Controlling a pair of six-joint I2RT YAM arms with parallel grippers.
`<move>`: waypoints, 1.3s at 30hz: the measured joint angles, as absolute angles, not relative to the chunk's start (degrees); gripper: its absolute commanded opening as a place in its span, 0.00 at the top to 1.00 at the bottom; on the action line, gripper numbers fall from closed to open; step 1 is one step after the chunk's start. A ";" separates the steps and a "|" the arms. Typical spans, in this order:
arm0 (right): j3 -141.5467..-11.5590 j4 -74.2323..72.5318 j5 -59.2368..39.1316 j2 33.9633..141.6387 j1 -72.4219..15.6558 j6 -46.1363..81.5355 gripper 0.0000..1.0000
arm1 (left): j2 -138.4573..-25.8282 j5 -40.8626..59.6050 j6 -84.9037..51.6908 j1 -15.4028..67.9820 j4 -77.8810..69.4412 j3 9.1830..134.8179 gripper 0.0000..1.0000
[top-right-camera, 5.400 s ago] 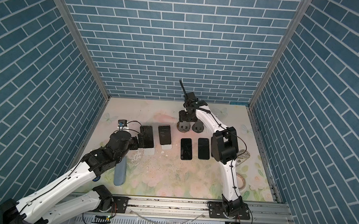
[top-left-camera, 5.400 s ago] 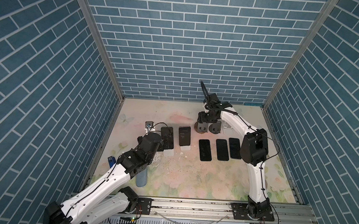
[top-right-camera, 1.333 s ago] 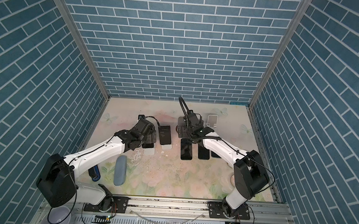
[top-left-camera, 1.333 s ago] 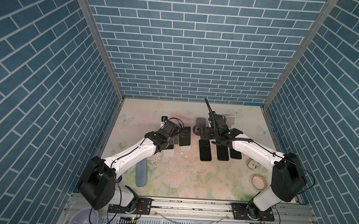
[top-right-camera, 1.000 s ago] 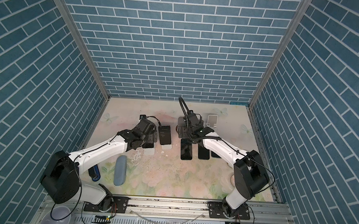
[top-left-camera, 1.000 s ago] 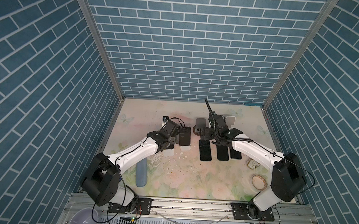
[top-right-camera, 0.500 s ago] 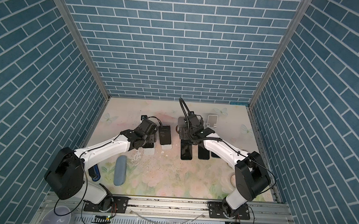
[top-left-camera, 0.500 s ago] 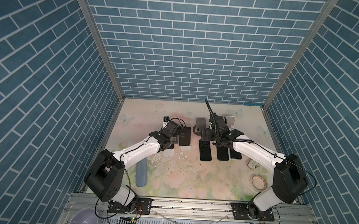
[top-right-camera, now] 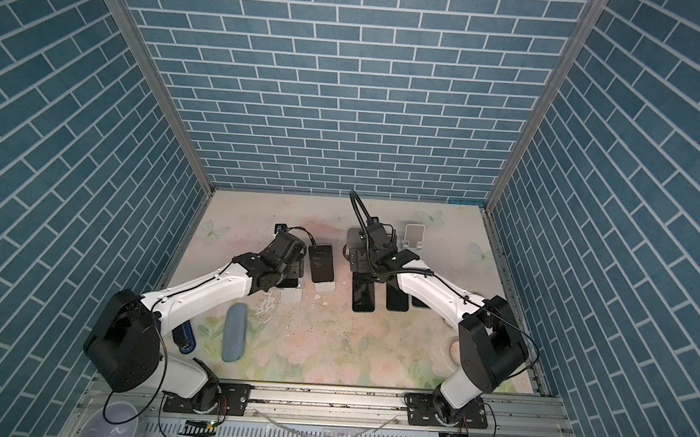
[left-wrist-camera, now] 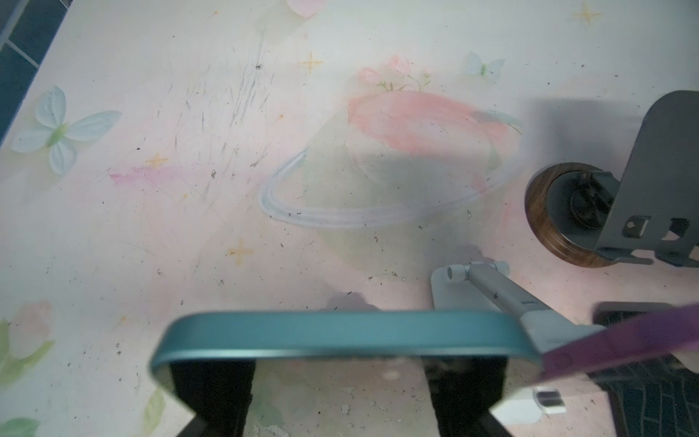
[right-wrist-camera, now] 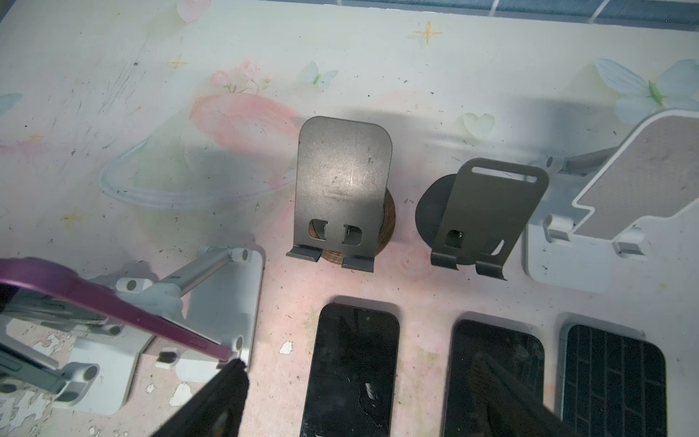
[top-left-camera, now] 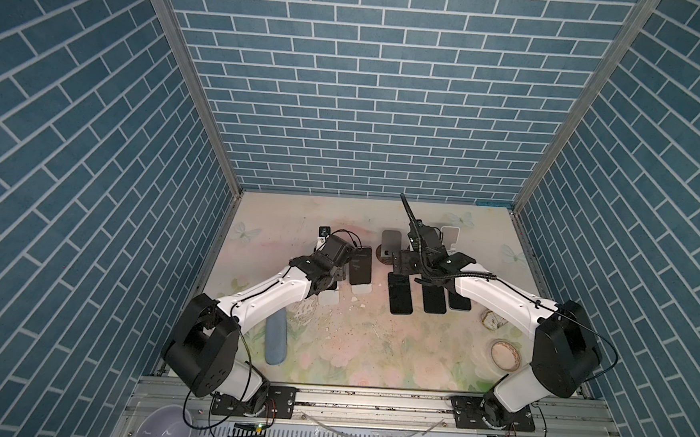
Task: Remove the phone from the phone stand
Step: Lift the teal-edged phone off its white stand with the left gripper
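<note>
Phone (left-wrist-camera: 344,335), teal rounded metal edge, pinched by left gripper (left-wrist-camera: 340,386); right gripper (right-wrist-camera: 359,401) spread.

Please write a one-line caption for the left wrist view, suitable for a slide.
Left gripper shut on the teal phone, beside the purple phone on its white stand, above the floral table.

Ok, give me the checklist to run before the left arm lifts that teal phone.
1. Left end effector shut on the teal phone: ok.
2. Teal phone free of its white stand: cannot tell; the arm covers the cradle in both top views.
3. Gap to the purple phone alongside: cannot tell; their edges overlap in the left wrist view.
4. Right end effector open, holding nothing: ok.
5. Right end effector away from the teal phone, above the flat black phones: ok.
</note>
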State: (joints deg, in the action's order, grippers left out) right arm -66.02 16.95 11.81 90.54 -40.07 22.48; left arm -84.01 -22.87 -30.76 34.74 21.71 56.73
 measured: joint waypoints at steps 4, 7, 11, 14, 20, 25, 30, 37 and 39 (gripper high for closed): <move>-66.02 17.15 11.79 90.54 -40.07 22.48 0.07 | -82.26 -22.96 -29.50 34.74 22.44 57.84 0.55; -66.02 17.15 11.79 90.54 -40.07 22.48 0.07 | -80.82 -22.90 -28.95 34.74 23.00 59.00 0.55; -66.02 17.15 11.79 90.54 -40.07 22.48 0.07 | -78.87 -22.74 -28.93 34.74 24.49 59.90 0.55; -66.02 17.15 11.77 90.54 -40.07 22.48 0.07 | -77.28 -21.96 -29.28 34.74 26.72 60.16 0.55; -66.02 17.15 11.70 90.54 -40.07 22.48 0.07 | -73.63 -19.94 -31.62 34.74 32.10 60.03 0.55; -66.02 17.15 11.68 90.54 -40.07 22.48 0.07 | -69.04 -18.44 -33.95 34.74 35.62 58.30 0.55; -65.69 17.12 11.68 90.52 -40.07 22.48 0.07 | -67.22 -16.67 -35.92 34.74 38.72 57.08 0.55; -64.62 17.08 11.70 89.78 -40.07 22.48 0.07 | -65.54 -12.69 -39.53 34.81 40.53 52.25 0.55; -64.40 17.08 11.73 89.49 -40.07 22.50 0.07 | -65.34 -11.84 -40.77 35.03 41.21 51.24 0.55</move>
State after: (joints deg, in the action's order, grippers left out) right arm -64.40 17.08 11.73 89.49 -40.07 22.50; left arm -65.34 -11.84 -40.77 35.03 41.21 51.24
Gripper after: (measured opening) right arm 0.928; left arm 0.752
